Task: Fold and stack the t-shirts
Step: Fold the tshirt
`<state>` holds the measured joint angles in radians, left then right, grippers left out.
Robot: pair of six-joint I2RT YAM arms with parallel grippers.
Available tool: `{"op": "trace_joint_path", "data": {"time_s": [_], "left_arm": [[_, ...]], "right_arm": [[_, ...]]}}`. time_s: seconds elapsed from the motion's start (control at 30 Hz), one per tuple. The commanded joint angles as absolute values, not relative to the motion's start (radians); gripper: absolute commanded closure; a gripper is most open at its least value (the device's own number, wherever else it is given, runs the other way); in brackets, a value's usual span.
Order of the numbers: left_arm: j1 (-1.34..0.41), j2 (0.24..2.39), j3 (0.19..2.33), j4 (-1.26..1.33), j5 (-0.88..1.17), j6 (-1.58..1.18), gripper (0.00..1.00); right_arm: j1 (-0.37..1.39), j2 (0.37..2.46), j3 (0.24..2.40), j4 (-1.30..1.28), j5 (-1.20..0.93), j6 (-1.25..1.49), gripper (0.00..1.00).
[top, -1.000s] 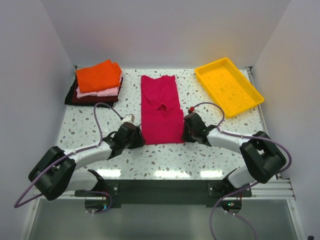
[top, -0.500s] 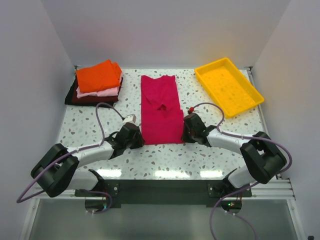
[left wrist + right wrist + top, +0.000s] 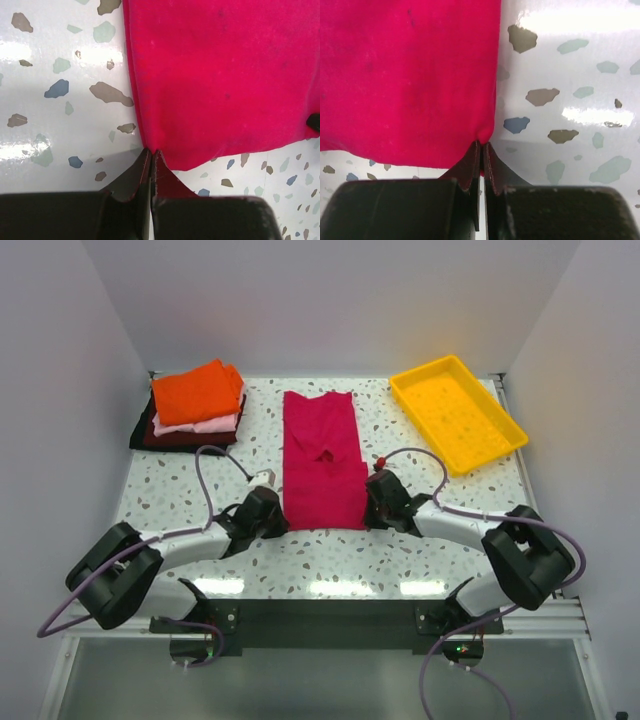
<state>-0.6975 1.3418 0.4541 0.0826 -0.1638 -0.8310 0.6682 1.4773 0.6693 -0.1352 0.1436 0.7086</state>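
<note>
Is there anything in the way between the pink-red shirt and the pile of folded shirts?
Nothing visible does. Only bare speckled table lies between the crimson shirt and the folded stack at the far left. The left gripper and right gripper pinch its near corners.

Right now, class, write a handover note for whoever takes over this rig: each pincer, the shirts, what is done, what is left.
Left pincer: shut on the near left corner of the crimson shirt.
Right pincer: shut on its near right corner.
That shirt: a long strip, mid-table.
Done: folded stack, orange on top, far left.
Left: fold the strip, add it to the stack.
</note>
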Motion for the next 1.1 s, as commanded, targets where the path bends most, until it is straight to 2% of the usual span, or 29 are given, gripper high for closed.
{"op": "trace_joint_path", "data": {"time_s": [0.0,0.3,0.5,0.77,1.07], "left_arm": [[-0.715,1.322,0.434,0.028,-0.163,-0.828,1.0],[-0.755,1.088,0.33,-0.049,-0.138,-0.795,1.0],[-0.796,0.924,0.293,-0.109,-0.095,-0.787,1.0],[-0.868,0.787,0.295,-0.205,-0.069,-0.818,1.0],[-0.902,0.654,0.354,-0.278,-0.041,-0.844,1.0]], "right_arm": [[0.709,1.445,0.626,-0.25,0.164,0.718,1.0],[0.802,1.267,0.548,-0.37,0.229,0.768,1.0],[0.845,1.155,0.514,-0.445,0.164,0.766,1.0],[1.006,1.04,0.561,-0.644,0.218,0.836,1.0],[1.077,0.913,0.676,-0.782,0.227,0.887,1.0]]}}
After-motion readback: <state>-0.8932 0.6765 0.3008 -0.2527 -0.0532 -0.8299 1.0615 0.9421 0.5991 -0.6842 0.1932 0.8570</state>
